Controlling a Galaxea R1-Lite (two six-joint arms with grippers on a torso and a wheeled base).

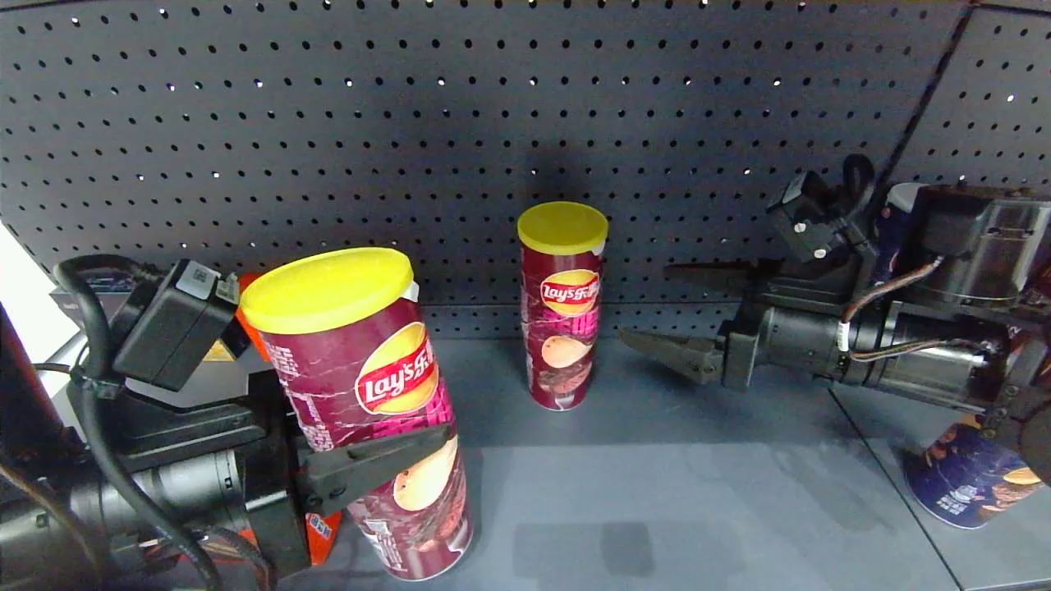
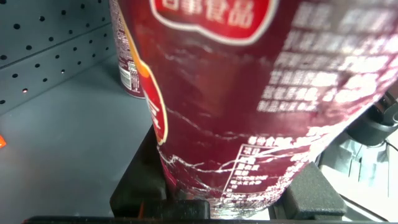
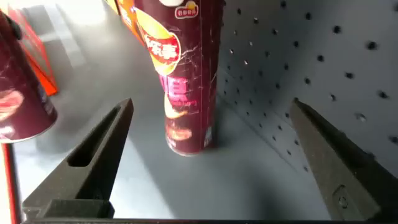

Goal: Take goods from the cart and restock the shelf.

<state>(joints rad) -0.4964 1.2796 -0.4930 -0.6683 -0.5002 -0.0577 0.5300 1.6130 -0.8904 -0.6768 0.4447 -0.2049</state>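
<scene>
Two crisp cans with yellow lids are the goods in view. The held can (image 1: 361, 394) is clamped around its lower body by my left gripper (image 1: 386, 447). It leans a little, low over the front of the grey shelf (image 1: 698, 501), and I cannot tell whether its base touches the board. The standing can (image 1: 562, 308) is upright farther back, near the pegboard wall (image 1: 410, 123). My right gripper (image 1: 653, 308) hangs to that can's right, apart from it, jaws spread wide and holding nothing. I judge the step in hand to be grasping the standing can with my right gripper. To do it well, I should line the open jaws up with the can first and move in until it sits between them. The jaws should close only once they are around the can, and I should go straight in so a finger does not push the can over. An orange box (image 1: 320, 525) lies just beside my left gripper, crowding that side. A dark blue package (image 1: 969, 484) rests well off to the right. The likeliest trouble is my open right gripper brushing the standing can.
</scene>
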